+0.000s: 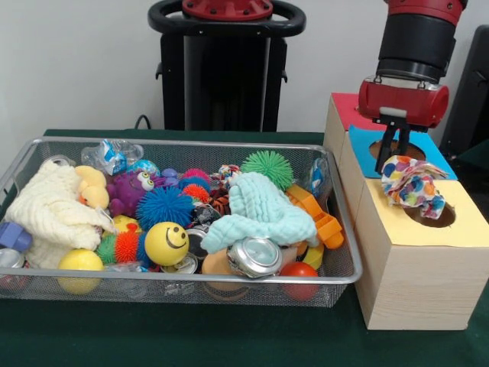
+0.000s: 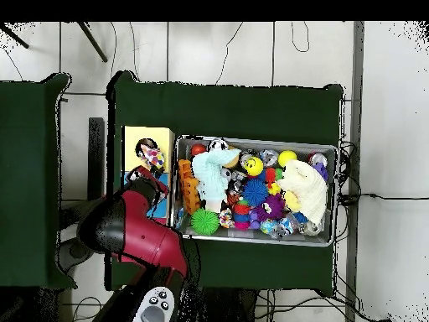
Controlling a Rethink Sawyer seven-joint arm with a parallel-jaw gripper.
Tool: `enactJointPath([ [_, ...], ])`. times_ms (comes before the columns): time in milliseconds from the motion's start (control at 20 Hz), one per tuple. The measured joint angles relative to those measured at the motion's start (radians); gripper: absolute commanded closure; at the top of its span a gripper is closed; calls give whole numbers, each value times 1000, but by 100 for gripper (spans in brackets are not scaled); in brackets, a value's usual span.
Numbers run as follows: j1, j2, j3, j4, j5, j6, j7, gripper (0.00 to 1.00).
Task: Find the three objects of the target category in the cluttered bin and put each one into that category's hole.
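My gripper (image 1: 393, 162) hangs over the boxes at the right, shut on a printed fabric piece (image 1: 415, 185), whitish with red, blue, yellow and green blotches. The piece dangles just above the round hole (image 1: 435, 219) in the pale yellow panel (image 1: 397, 228) and partly hides it. In the overhead view the piece (image 2: 152, 156) lies over the yellow panel (image 2: 138, 138), with the gripper (image 2: 151, 170) beside it. The wire mesh bin (image 1: 345, 229) sits to the left, full of clutter. A small patterned bit (image 1: 228, 173) shows at the bin's back middle; I cannot tell what it is.
The bin holds a mint cloth (image 1: 260, 210), a cream cloth (image 1: 50, 206), a purple googly-eyed monster (image 1: 130, 187), spiky balls, a yellow smiley ball (image 1: 166, 243) and a can (image 1: 254, 257). Blue-panelled (image 1: 439, 162) and red-panelled (image 1: 348, 111) boxes stand behind the yellow one.
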Motion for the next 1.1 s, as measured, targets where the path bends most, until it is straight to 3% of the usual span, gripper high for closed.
enactJointPath([
  [1100, 1, -6, 42, -17, 0, 0, 0, 100],
])
